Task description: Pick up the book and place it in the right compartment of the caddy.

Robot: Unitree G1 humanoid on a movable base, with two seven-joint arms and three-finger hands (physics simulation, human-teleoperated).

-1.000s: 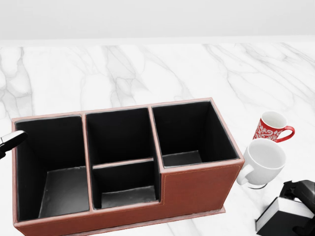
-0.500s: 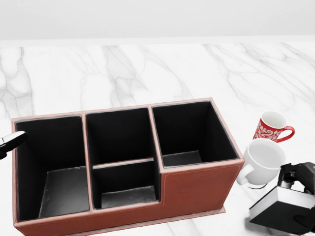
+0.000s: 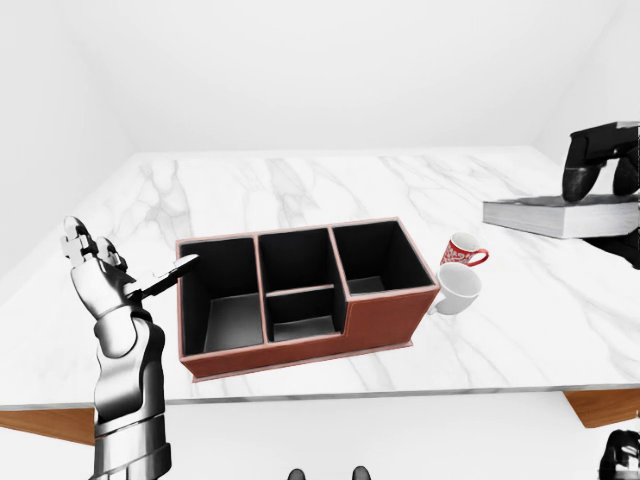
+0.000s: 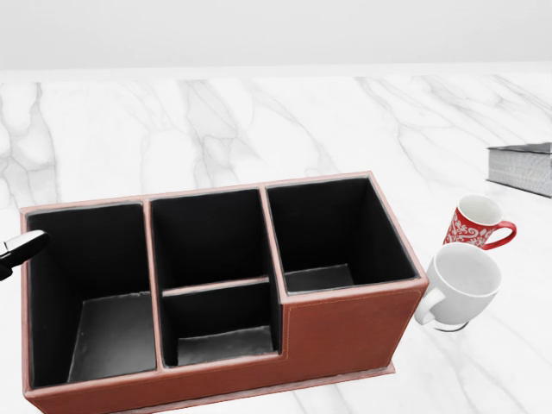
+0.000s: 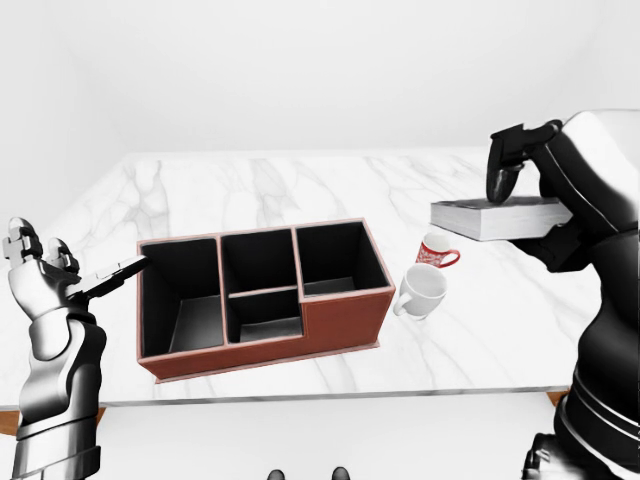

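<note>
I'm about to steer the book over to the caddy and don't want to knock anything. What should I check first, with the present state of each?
1. Book held in the right hand: ok, fingers wrap over its top edge and it is lifted off the marble table.
2. Book level: ok, it lies about flat.
3. Right compartment of the caddy empty: ok.
4. Path clear: not ok, the red patterned mug and white mug stand between book and caddy.
5. Left hand out of the way: ok, it is open beside the caddy's left wall.
</note>
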